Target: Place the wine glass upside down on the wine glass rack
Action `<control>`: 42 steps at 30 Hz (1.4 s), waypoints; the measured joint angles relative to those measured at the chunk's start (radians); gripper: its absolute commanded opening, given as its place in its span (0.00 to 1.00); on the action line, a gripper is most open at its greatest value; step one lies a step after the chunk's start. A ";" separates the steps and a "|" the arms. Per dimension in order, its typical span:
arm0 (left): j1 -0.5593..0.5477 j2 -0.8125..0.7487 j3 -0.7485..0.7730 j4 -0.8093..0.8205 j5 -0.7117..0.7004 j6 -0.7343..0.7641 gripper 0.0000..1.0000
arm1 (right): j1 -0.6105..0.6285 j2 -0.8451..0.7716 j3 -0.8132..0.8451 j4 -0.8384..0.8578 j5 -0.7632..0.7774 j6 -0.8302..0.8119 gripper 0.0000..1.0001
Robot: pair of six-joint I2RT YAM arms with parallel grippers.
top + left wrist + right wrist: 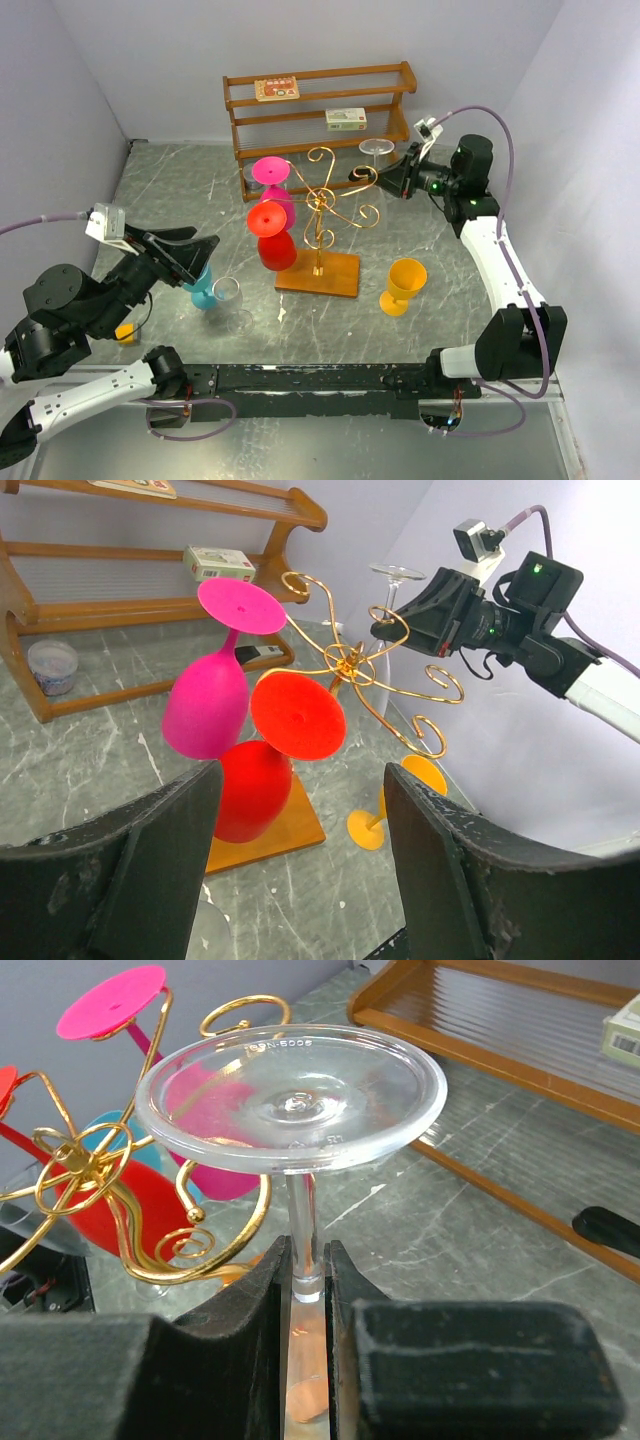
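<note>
The clear wine glass [290,1095] is upside down, foot on top, and my right gripper [305,1280] is shut on its stem. It hangs just right of the gold wine glass rack [320,215], and its foot [375,147] is level with the rack's right scroll arm [190,1235]. A pink glass [278,198] and a red glass [275,248] hang upside down on the rack's left side. My left gripper [190,250] stands open and empty at the left. In the left wrist view it [300,780] faces the rack [350,665].
A yellow glass [405,283] stands right of the rack's wooden base [318,272]. A blue glass [203,288] and another clear glass [232,300] stand below my left gripper. The brown wooden shelf [320,105] with small boxes lines the back.
</note>
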 measured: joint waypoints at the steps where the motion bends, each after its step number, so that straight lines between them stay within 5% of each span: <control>1: 0.000 0.000 0.000 0.000 0.000 -0.002 0.76 | 0.004 0.002 0.000 0.001 -0.005 -0.002 0.00; 42: 0.000 0.013 -0.006 0.000 0.004 -0.018 0.76 | 0.063 0.122 -0.011 0.157 -0.154 0.055 0.00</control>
